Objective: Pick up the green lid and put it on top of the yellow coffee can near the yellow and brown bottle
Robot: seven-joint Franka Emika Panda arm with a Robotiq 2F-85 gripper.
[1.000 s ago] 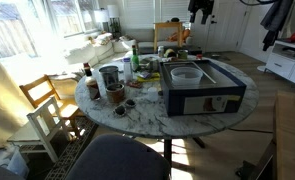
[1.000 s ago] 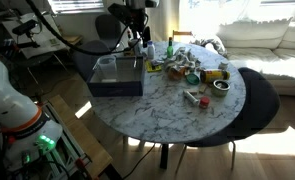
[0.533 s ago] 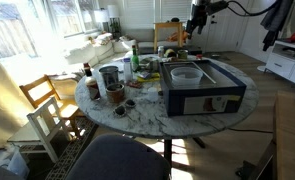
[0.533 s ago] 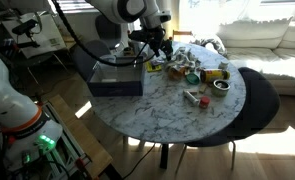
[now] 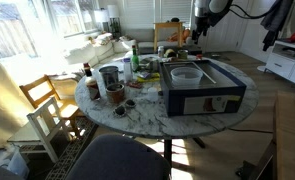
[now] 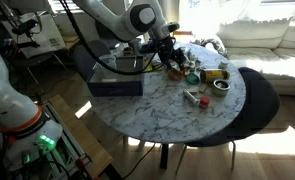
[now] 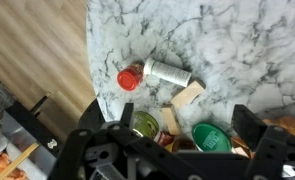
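Note:
In the wrist view the green lid [image 7: 209, 135] lies flat on the marble table [image 7: 237, 40], between my open, empty gripper's [image 7: 187, 116] two dark fingers. A can with a yellowish-green top [image 7: 145, 125] stands just left of the lid, with two wooden blocks [image 7: 185, 97] between them. In an exterior view my gripper [image 6: 173, 56] hangs over the cluster of small things at the table's far side. A yellow container [image 6: 215, 74] lies to its right. It is the yellow and brown bottle.
A small bottle with a red cap [image 7: 152, 73] lies on the marble beyond the blocks. A large dark box [image 5: 202, 88] fills one side of the round table [image 6: 177, 120]. Jars and bottles [image 5: 109, 78] crowd the other side. Chairs stand around the table.
The arm has swung from above the dark box across to the cluster of small objects and come lower. The gripper has stayed open. Nothing on the table has moved.

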